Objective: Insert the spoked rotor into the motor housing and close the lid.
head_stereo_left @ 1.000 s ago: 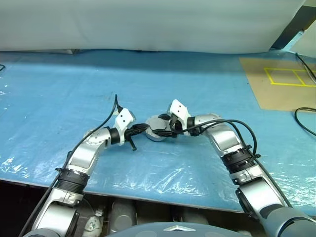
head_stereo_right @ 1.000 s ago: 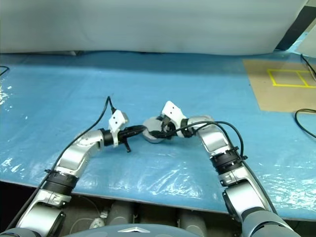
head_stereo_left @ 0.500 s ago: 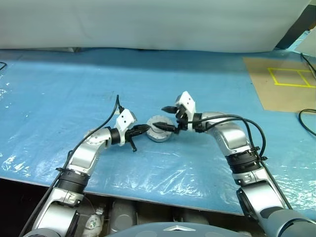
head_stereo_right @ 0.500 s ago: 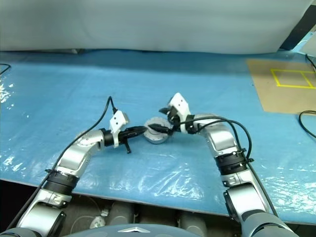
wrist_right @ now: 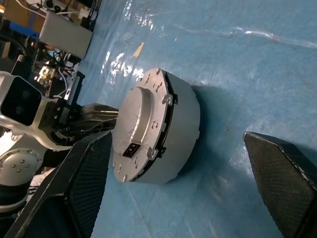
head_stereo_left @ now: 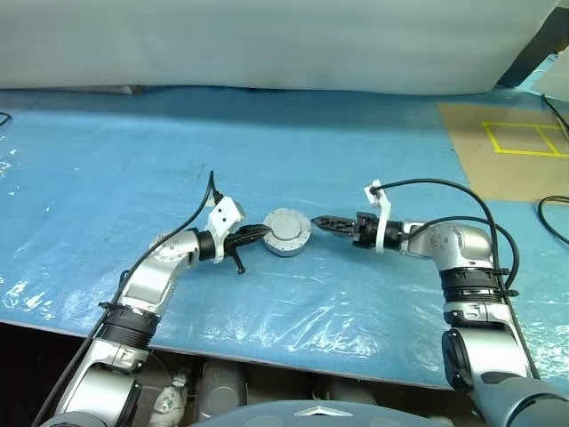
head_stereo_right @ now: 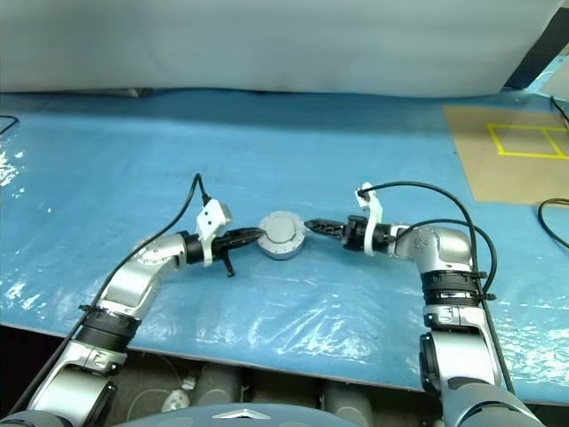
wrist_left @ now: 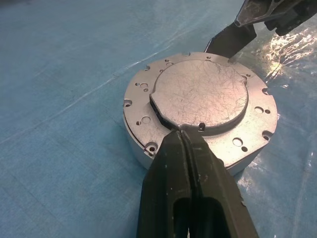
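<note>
Blue plastic sheeting covers the surface (head_stereo_left: 373, 160), and the motor housing (head_stereo_left: 286, 233) sits mid-sheet with its lid (wrist_left: 203, 94) already on. Left gripper (head_stereo_left: 258, 233), jaws pinched shut, touches its rim; right gripper (head_stereo_left: 322, 221) hovers beside it, jaws wide. I'd press the lid down evenly, bracing the housing against sliding.

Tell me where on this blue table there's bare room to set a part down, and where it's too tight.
Free: the wide blue sheet between the motor housing and the white backdrop, and the stretch toward the brown mat. Crowded: the middle, where the shut left gripper touches the housing's lid edge and the open right gripper sits just off its other side.
</note>
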### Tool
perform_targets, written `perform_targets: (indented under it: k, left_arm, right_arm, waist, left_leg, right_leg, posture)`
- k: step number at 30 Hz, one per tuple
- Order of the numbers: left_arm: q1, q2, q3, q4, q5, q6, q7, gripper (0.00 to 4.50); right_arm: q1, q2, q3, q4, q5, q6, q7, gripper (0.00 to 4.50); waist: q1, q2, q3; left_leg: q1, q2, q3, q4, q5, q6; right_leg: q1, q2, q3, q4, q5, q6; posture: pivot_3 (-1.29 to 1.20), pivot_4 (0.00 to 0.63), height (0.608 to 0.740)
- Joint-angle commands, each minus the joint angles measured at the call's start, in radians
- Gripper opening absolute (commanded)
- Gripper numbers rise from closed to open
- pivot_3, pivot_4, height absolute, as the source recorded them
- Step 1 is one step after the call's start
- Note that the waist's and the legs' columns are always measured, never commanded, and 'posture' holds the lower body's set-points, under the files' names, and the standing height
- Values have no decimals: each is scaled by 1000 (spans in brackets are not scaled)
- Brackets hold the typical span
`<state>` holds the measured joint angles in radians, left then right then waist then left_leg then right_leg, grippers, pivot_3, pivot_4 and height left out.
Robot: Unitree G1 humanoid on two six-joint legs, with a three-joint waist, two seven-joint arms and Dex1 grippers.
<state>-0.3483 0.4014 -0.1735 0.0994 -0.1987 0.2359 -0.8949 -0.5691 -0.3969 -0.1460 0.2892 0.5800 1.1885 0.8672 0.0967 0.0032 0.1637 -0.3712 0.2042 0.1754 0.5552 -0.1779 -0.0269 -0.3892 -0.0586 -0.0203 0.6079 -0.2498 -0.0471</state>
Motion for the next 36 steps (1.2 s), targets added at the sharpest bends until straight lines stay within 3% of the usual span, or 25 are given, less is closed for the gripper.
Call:
perform_targets:
  k: [1,19,27,30,33,36]
  left_arm:
    - [17,4,-34,14,22,15,-9,0]
    - [27,-2,-41,11,25,7,-1,0]
    - [30,4,-44,26,39,-16,-9,0]
    - [31,4,-43,27,43,-20,-15,0]
    - [27,4,-43,32,44,-23,-16,0]
    - [25,4,-45,35,44,-25,-17,0]
  right_arm:
    - [21,26,-7,-25,44,21,-10,4457]
    - [96,88,104,-53,65,73,-46,4457]
    - [62,155,17,56,55,14,-133,4457]
    - [60,148,-15,55,74,14,-135,4457]
    - [61,148,-40,47,93,11,-139,3822]
    - [70,157,-38,16,108,13,-138,2906]
  waist:
    - [0,0,0]
    - [0,0,-1]
    - [-6,-3,-3]
    - [-3,-3,-3]
    - [0,-2,-4]
    - [0,-2,-4]
  left_leg:
    - [0,0,0,0,0,0]
    - [3,0,0,-3,0,0]
    - [10,0,-1,-4,0,0]
    - [14,-1,0,-9,0,0]
    - [14,-1,0,-11,0,0]
    - [10,-1,0,-11,0,0]
  right_leg:
    - [0,0,0,0,0,0]
    - [2,-1,0,-2,0,0]
    - [6,-1,1,-1,-1,1]
    - [7,-3,2,-2,-5,8]
    - [7,-2,1,-2,-5,8]
    - [4,-2,1,-2,-2,2]
  posture:
    - [0,150,740]
    - [0,150,740]
    - [0,150,740]
    - [0,150,740]
    - [0,150,740]
    - [0,150,740]
